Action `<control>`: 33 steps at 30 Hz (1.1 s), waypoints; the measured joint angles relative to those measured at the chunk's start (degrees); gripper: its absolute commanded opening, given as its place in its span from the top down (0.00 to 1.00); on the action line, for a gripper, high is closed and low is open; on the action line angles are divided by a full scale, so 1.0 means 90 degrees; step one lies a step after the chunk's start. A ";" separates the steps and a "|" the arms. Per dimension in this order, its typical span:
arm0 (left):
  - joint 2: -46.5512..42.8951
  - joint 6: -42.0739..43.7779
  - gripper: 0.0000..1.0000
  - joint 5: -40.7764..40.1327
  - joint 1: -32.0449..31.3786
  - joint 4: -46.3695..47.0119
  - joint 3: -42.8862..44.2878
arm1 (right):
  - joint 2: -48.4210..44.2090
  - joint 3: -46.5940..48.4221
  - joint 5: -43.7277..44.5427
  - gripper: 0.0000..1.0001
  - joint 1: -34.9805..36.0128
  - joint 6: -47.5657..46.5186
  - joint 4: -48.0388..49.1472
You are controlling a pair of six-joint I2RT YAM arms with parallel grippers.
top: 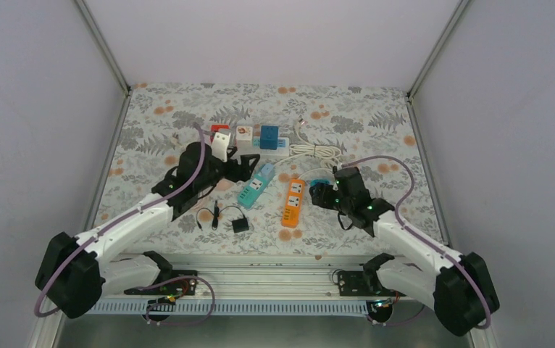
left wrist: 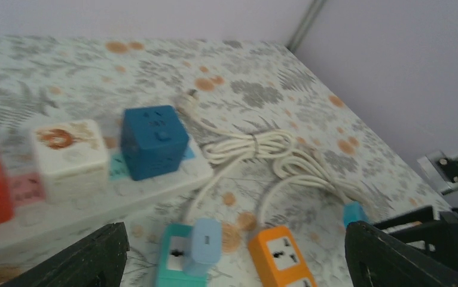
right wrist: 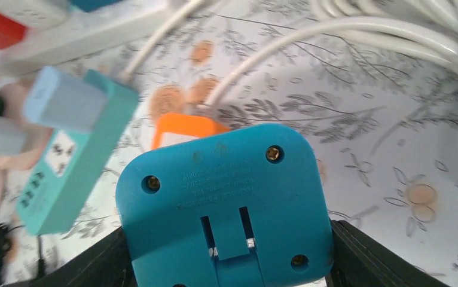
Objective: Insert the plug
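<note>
Orange strip point(right wrist: 185, 129), white cable point(right wrist: 358, 28) near plug point(right wrist: 223, 197)

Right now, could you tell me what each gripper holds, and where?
Right gripper holds the blue adapter by its opposite sides; left gripper is open, empty.

Counter point(top: 151, 123) under floral cloth: grey leaves, orange blossoms. White power strip point(top: 278, 150) at far centre, three cubes seated on top in row: red cube point(top: 219, 130) left, white cube point(top: 244, 133) middle, dark blue cube point(top: 269, 136) right. Bundled white cable point(top: 316, 151) just right of it. Teal strip point(top: 251, 192) nearer, lying diagonal, pale blue adapter point(top: 266, 172) on far end. Black adapter point(top: 240, 225) with thin black lead point(top: 209, 216) near, left of centre.
</note>
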 measured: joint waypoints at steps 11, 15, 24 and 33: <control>0.1234 -0.0129 0.09 0.2424 0.0085 -0.0714 0.1545 | -0.0427 -0.0231 -0.0991 0.36 0.0658 -0.1149 0.1608; 0.1294 -0.0245 0.10 0.3033 0.0219 -0.1020 0.1921 | -0.0316 -0.0002 -0.1073 0.35 0.0962 -0.1821 0.2297; 0.1180 -0.0746 0.11 0.3687 0.0685 -0.1241 0.1749 | -0.0097 0.0066 -0.1664 0.36 0.1166 -0.3364 0.3871; 0.1180 -0.1054 0.16 0.4146 0.0678 -0.1263 0.1698 | 0.0580 0.0629 -0.1914 0.36 0.1294 -0.4371 0.4092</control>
